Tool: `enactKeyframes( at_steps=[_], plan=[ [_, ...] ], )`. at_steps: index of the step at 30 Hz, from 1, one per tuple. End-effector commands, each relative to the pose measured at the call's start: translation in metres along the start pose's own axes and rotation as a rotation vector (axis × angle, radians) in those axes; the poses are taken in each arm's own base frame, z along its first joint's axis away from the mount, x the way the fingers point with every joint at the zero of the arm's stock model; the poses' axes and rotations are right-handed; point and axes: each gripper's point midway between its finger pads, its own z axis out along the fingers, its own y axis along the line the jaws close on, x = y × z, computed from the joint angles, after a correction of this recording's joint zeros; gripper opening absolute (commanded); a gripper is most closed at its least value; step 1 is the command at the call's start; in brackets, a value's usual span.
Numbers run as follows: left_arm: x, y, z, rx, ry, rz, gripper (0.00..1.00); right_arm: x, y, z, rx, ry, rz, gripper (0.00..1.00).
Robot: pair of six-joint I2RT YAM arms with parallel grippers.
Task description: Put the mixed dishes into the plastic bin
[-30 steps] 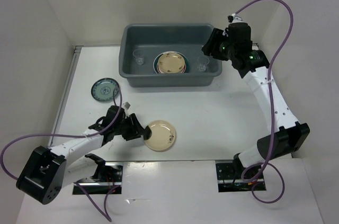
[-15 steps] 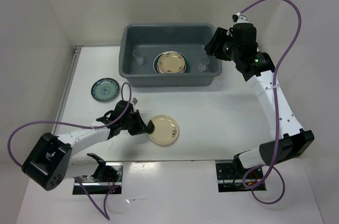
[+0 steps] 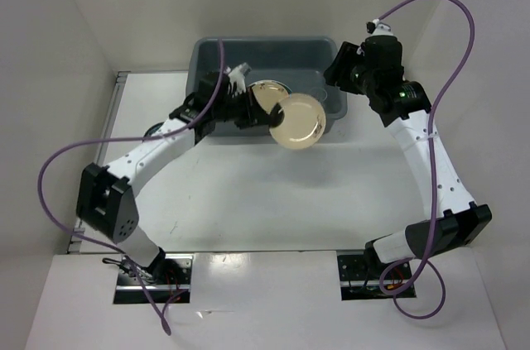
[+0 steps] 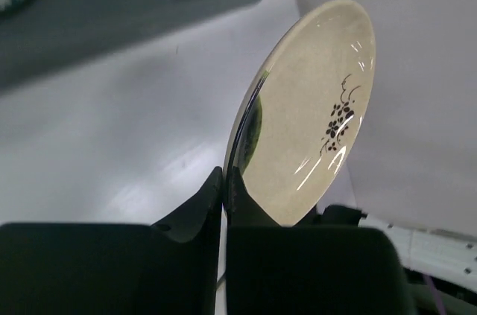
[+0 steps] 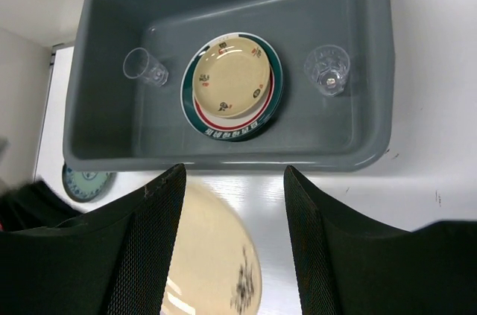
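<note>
The cream plate (image 4: pixel 313 114) is off the bench, held tilted in the air near the front wall of the plastic bin (image 3: pixel 207 52). In the right wrist view it shows in the lower middle of the frame, short of the bin's near rim and not yet over the inside. The left gripper (image 4: pixel 225 188) has its fingers clamped on the plate's edge, one finger on each face, so the whole plate hangs out from a single pinch. The plate looks rigid, fairly light and glossy. That glaze is likely slippery, and a rim hold like this could let it swing or slide if jolted. It may also chip if dropped, so it should go down gently onto the stack of plates (image 5: pixel 231 84) in the middle of the bin, clear of the two clear cups (image 5: pixel 145 67) either side of the stack. The right gripper (image 5: pixel 232 173) hovers above the bin with its fingers apart and empty. No brand, label or writing can be read. The only marking on the held plate is a small dark floral sprig (image 4: pixel 339 118).
</note>
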Motion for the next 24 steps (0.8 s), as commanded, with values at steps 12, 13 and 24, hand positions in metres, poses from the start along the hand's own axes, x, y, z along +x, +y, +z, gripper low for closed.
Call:
enactKeyframes(
  at_steps=[12,13,24],
  plan=[
    [-0.192,0.097,0.087,-0.050,-0.235,-0.041,0.00,0.003,-0.017,-0.006,-0.012,-0.042,-0.003,0.65],
    [-0.192,0.109,0.091,-0.066,-0.227,-0.056,0.00,0.006,-0.016,-0.004,-0.024,-0.034,-0.003,0.65],
    [-0.172,0.191,0.136,-0.176,-0.167,-0.153,0.00,0.028,-0.035,0.005,-0.007,0.018,0.022,0.65]
  ],
)
